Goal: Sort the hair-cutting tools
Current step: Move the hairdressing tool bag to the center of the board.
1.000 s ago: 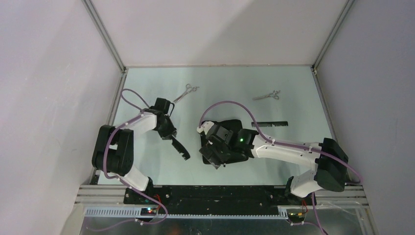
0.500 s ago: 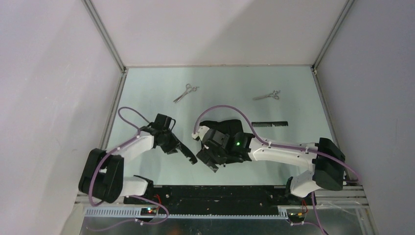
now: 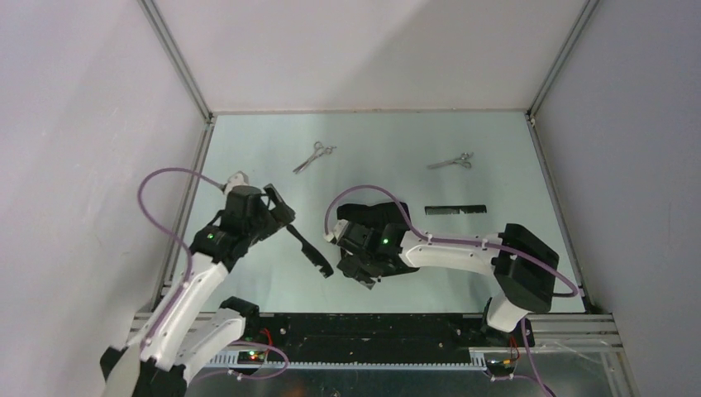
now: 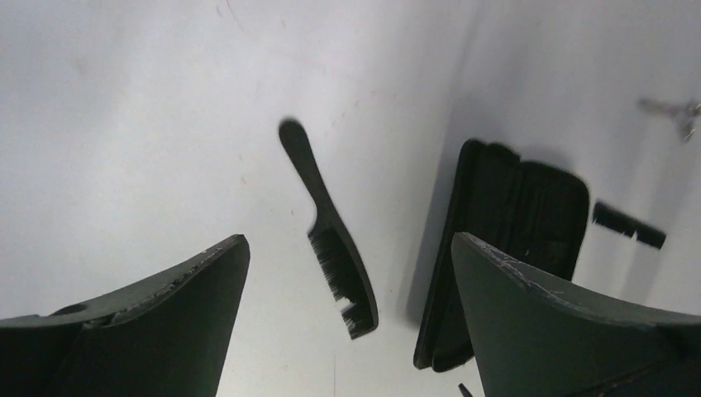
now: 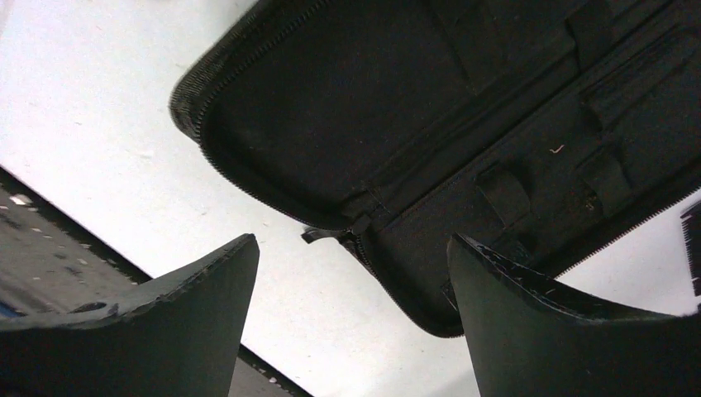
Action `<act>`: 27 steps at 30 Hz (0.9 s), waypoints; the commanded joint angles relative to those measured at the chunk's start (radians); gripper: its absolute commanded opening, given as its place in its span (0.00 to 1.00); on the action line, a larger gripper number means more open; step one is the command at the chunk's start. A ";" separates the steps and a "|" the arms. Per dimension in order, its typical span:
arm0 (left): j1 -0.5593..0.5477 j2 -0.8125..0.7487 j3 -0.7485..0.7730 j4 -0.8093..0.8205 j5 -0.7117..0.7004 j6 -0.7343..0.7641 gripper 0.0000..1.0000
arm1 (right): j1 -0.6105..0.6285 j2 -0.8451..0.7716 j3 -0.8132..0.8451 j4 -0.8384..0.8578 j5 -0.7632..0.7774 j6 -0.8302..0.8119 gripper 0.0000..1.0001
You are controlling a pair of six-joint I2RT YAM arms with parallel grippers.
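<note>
On the near left part of the table, the handled comb lay flat, just left of the open zip case. I could not tell if the two touched.

My left gripper hung above the comb with its fingers wide apart and nothing in them. My right gripper hung over the near left corner of the case, fingers apart too, holding nothing.

The comb looked light, thin and stiff, like hard plastic. I thought it would not bend or break, but it might slip, and it sat low on the table. I judged the best place to pinch it was across the thin handle, near the middle, not on the teeth.

Its long line ran on a slant, from far left to near right. The handle tip pointed far left, toward my left gripper. The teeth end pointed near right, toward the case.
</note>
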 commanded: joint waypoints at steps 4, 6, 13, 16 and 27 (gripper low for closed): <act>0.008 -0.160 0.095 -0.069 -0.290 0.233 1.00 | -0.012 0.077 -0.007 -0.048 -0.020 -0.164 0.90; 0.010 -0.185 0.101 -0.061 -0.347 0.278 1.00 | -0.029 0.096 -0.007 -0.064 -0.039 -0.207 0.89; 0.010 -0.281 0.019 0.030 -0.469 0.415 1.00 | -0.148 0.158 0.010 -0.010 0.027 -0.361 0.88; 0.010 -0.299 -0.023 0.053 -0.505 0.444 1.00 | -0.226 0.179 0.033 0.075 0.080 -0.430 0.88; 0.009 -0.303 -0.074 0.103 -0.573 0.476 1.00 | -0.359 0.268 0.302 0.146 0.197 -0.478 0.88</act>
